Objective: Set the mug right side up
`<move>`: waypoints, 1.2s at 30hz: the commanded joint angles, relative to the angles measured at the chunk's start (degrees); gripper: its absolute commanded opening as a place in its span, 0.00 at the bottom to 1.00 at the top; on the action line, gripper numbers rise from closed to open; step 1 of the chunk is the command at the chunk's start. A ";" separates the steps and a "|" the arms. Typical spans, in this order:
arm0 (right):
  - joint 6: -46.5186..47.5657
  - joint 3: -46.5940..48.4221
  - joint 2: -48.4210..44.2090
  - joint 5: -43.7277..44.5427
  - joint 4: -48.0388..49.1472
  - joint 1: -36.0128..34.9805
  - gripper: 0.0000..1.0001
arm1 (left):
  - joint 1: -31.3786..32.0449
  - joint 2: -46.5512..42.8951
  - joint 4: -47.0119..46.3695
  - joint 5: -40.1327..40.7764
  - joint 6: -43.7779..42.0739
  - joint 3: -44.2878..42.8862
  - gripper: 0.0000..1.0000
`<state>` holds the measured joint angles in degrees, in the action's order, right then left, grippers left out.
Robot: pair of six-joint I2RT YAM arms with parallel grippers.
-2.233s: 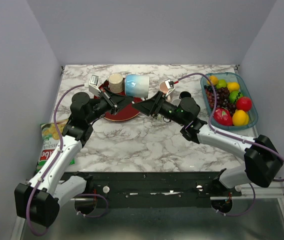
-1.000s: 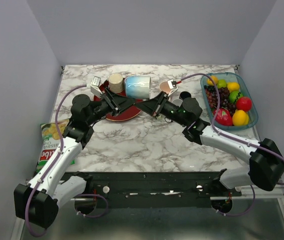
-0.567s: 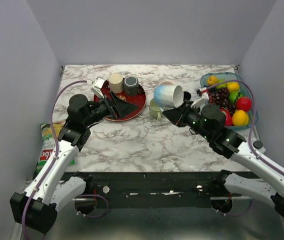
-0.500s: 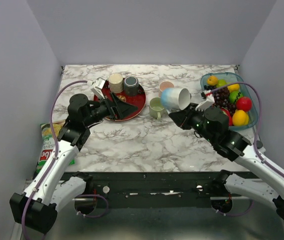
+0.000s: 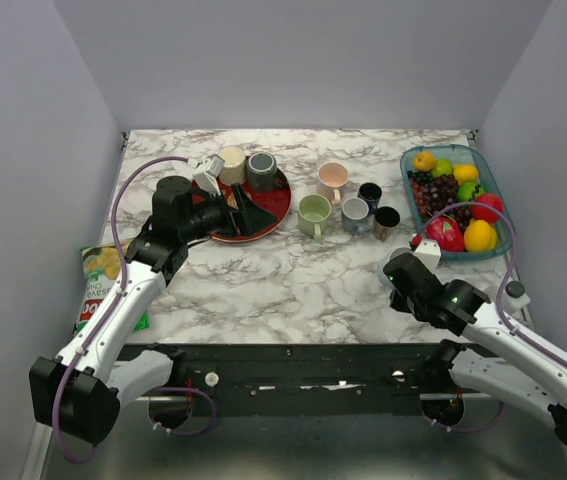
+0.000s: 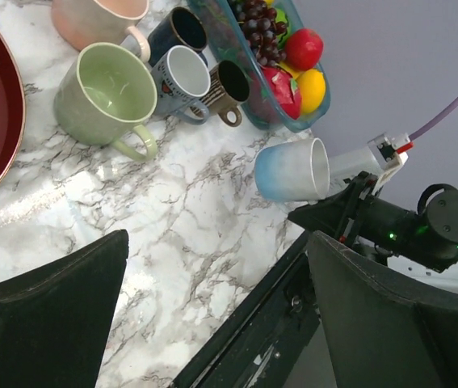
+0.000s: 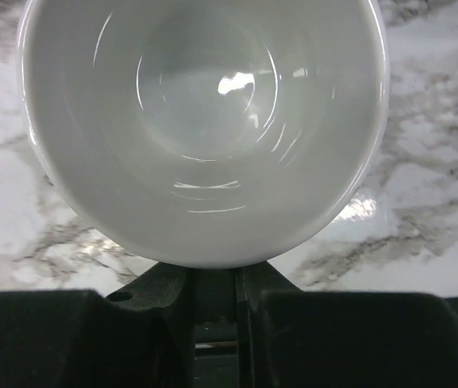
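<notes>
Carried from the red plate to the table's near right edge, the blue-and-white mug is clamped mostly upright by the right gripper; the left gripper is spread empty; a rim slip during turning could drop it overboard.

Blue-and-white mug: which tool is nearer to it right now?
Right. The right tool is shut on the mug, holding it off the marble. The left tool hangs open by the red plate, far off to the mug's left.

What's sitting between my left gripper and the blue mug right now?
Only bare marble table separates the left gripper from the blue mug, seen in the left wrist view.
</notes>
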<state>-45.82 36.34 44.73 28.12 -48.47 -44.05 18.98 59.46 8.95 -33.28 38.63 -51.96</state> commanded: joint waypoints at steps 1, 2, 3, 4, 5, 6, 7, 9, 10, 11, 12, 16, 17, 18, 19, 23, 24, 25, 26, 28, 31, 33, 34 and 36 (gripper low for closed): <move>-4.54 1.10 3.07 5.36 -0.93 0.81 0.00 | 0.18 1.18 0.45 0.67 -1.46 -1.47 0.99; -4.97 1.10 4.91 5.54 -0.84 1.94 0.00 | 0.18 1.36 0.45 0.50 -1.45 -1.39 0.99; -4.98 1.28 5.80 5.46 -0.75 2.65 0.01 | 0.18 1.53 0.45 0.41 -1.45 -1.38 0.99; -4.98 1.28 6.85 5.37 -0.05 3.27 0.00 | 0.18 1.62 0.45 0.32 -1.45 -1.47 0.99; -4.89 1.37 7.91 5.28 0.47 4.14 0.00 | 0.18 1.62 0.63 0.32 -1.54 -1.56 0.99; -4.98 1.72 10.00 5.11 0.57 4.50 0.01 | 0.18 1.62 0.72 0.32 -1.63 -1.47 0.99; -5.41 2.24 10.98 5.36 0.65 4.76 0.00 | 0.18 1.54 0.63 0.32 -1.72 -1.39 0.99; -6.03 2.42 12.83 5.81 1.44 6.07 0.00 | 0.18 1.62 0.72 0.32 -1.81 -1.38 0.99; -6.03 2.34 13.19 5.55 3.36 6.43 0.01 | 0.18 1.62 0.80 0.14 -1.98 -1.56 0.99; -5.34 1.90 13.45 4.24 4.68 6.96 0.01 | 0.18 1.80 0.89 0.06 -2.07 -1.56 0.99; -4.63 1.63 13.63 3.18 6.18 7.92 0.01 | 0.18 1.80 0.89 0.05 -2.24 -1.73 0.99; -3.66 1.19 16.52 0.62 9.62 9.68 0.01 | 0.18 2.41 1.07 -0.29 -2.42 -2.00 0.99; -3.49 1.28 17.14 0.45 9.79 10.04 0.01 | 0.18 2.85 1.07 -0.56 -2.42 -2.35 0.99; -3.31 1.37 17.75 0.18 10.06 10.91 0.01 | 0.18 3.03 1.24 -0.73 -2.42 -2.61 0.99; -3.13 1.45 18.46 0.09 10.67 11.27 0.01 | 0.18 3.29 1.33 -0.91 -2.42 -2.79 0.99; -2.69 1.45 21.35 -1.48 12.69 12.76 0.01 | 0.18 3.64 1.16 -1.00 -2.51 -3.14 0.99; -2.78 1.46 21.71 -1.75 12.78 12.85 0.01 | 0.18 3.64 1.33 -0.91 -2.60 -3.14 0.99; -3.04 1.46 22.15 -1.93 13.05 12.94 0.01 | 0.18 3.56 1.42 -0.83 -2.68 -3.14 0.99; -3.31 1.54 22.59 -1.75 13.05 12.94 0.01 | 0.18 3.56 1.51 -0.74 -2.95 -3.14 0.99; -3.48 1.63 23.82 -1.58 12.96 13.20 0.02 | 0.18 3.47 1.77 -0.30 -3.12 -3.23 0.99; -3.31 1.89 25.58 -1.31 13.05 13.38 0.13 | 0.18 3.55 1.86 0.14 -3.12 -3.23 0.99; -3.22 2.42 26.11 -1.66 12.96 13.47 0.30 | 0.18 3.64 1.86 0.32 -3.21 -3.32 0.99; -3.22 2.60 26.20 -1.75 12.70 13.47 0.37 | 0.18 3.64 2.03 0.67 -3.30 -3.32 0.99; -3.22 2.95 25.76 -2.28 12.70 13.47 0.55 | 0.09 3.73 2.56 1.11 -3.48 -3.49 0.99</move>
<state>-48.56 38.22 69.95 26.15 -37.76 -30.98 18.98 63.11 10.04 -33.23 36.38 -53.78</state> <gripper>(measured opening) 0.450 0.988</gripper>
